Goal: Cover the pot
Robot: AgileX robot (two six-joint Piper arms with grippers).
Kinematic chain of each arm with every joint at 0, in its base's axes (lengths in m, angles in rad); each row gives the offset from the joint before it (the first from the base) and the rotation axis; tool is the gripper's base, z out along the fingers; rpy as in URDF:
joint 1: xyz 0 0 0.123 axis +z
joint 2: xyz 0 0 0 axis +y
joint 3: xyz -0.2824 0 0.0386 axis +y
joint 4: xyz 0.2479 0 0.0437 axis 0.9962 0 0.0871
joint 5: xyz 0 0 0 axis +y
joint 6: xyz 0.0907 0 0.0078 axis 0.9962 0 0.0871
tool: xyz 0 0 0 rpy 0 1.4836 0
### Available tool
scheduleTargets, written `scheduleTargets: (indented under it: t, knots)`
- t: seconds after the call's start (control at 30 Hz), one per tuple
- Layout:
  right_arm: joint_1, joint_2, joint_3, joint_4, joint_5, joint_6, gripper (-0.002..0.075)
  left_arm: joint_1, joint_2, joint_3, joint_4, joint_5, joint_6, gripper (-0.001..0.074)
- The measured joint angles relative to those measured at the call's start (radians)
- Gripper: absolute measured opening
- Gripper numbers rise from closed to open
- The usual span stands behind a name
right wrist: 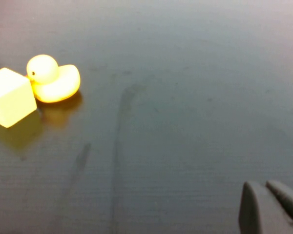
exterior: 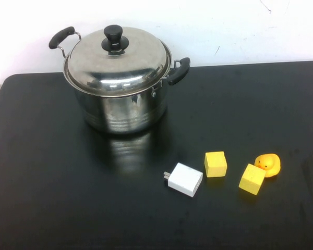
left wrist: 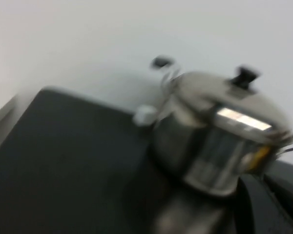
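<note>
The steel pot (exterior: 122, 112) stands at the back left of the black table, with black handles at its left (exterior: 61, 37) and right (exterior: 179, 71). The domed steel lid (exterior: 117, 63) with a black knob (exterior: 115, 37) rests on the pot's rim and covers its opening. Neither arm shows in the high view. In the blurred left wrist view the covered pot (left wrist: 212, 146) is ahead of my left gripper (left wrist: 264, 179), which is shut, empty and apart from the pot. My right gripper (right wrist: 263, 186) is shut and empty over bare table.
A white charger plug (exterior: 184, 179), two yellow cubes (exterior: 215, 164) (exterior: 251, 178) and a yellow rubber duck (exterior: 268, 164) lie at the front right. The duck (right wrist: 53, 78) and one cube (right wrist: 10, 96) show in the right wrist view. A white wall runs behind the table.
</note>
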Motion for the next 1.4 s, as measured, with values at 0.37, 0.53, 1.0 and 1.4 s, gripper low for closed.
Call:
scheduleTargets:
  t: [0.37, 0.53, 1.0, 1.4]
  knots:
    - [0.0, 0.0, 0.0, 0.0, 0.0, 0.0, -0.0002, 0.07, -0.105, 0.231, -0.16, 0.105, 0.128, -0.0001]
    - [0.0, 0.0, 0.0, -0.001, 0.0, 0.0, -0.0002, 0.057, -0.107, 0.229, -0.165, 0.146, 0.171, -0.0001]
    - [0.0, 0.0, 0.0, -0.001, 0.0, 0.0, -0.0002, 0.057, -0.109, 0.229, -0.165, 0.144, 0.174, -0.0001]
    - [0.0, 0.0, 0.0, -0.001, 0.0, 0.0, -0.0002, 0.057, -0.109, 0.229, -0.167, 0.146, 0.407, -0.0001]
